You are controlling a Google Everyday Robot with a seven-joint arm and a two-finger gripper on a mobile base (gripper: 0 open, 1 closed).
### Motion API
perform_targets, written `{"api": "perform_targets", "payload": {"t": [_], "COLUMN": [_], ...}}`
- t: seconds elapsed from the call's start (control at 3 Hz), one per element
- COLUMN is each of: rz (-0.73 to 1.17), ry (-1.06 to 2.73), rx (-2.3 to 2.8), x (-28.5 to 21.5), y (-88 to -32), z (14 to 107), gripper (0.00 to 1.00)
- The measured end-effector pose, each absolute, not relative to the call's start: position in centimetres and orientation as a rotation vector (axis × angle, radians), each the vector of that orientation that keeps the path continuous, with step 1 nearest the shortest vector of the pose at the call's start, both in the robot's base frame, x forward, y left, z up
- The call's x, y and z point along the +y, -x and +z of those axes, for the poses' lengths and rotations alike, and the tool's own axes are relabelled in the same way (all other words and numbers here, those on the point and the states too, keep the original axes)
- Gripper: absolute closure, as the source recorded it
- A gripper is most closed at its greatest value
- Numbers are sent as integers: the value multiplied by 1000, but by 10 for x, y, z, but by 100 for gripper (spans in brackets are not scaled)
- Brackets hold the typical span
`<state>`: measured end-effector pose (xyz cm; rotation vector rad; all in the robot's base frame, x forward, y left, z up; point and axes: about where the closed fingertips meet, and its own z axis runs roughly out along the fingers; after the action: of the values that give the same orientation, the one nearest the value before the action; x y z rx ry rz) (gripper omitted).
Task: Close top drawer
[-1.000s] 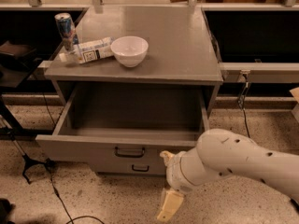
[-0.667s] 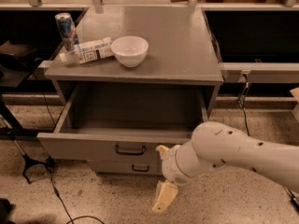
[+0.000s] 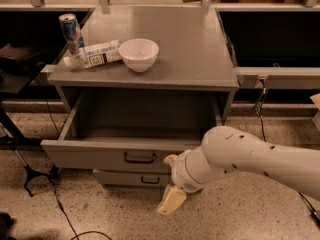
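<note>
The top drawer (image 3: 95, 155) of the grey cabinet stands pulled far out, and its inside looks empty. Its flat grey front carries a small black handle (image 3: 139, 157) at the centre. My gripper (image 3: 171, 180) is at the end of the white arm (image 3: 250, 156), which comes in from the right. It hangs low in front of the drawer front, just right of the handle. Its cream fingers (image 3: 172, 201) are spread apart with nothing between them. The arm hides the right end of the drawer front.
A lower grey drawer (image 3: 125, 178) with the same black handle sits shut beneath. On the cabinet top (image 3: 190, 49) are a white bowl (image 3: 138, 54), a lying carton (image 3: 97, 54) and a can (image 3: 69, 30). Cables and a black stand lie on the speckled floor at left (image 3: 35, 176).
The arm and gripper have moved left along the drawer front, closer to the handle. The drawer has moved in slightly.
</note>
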<state>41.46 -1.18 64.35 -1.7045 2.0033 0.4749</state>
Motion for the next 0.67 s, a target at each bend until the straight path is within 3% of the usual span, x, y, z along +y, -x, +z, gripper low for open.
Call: {"api": "perform_targets", "payload": {"t": [0.67], "rz": [448], "ry": [1657], "rx": [2046], "x": [-20], "y": [-426], "z": [647], "gripper": [64]}}
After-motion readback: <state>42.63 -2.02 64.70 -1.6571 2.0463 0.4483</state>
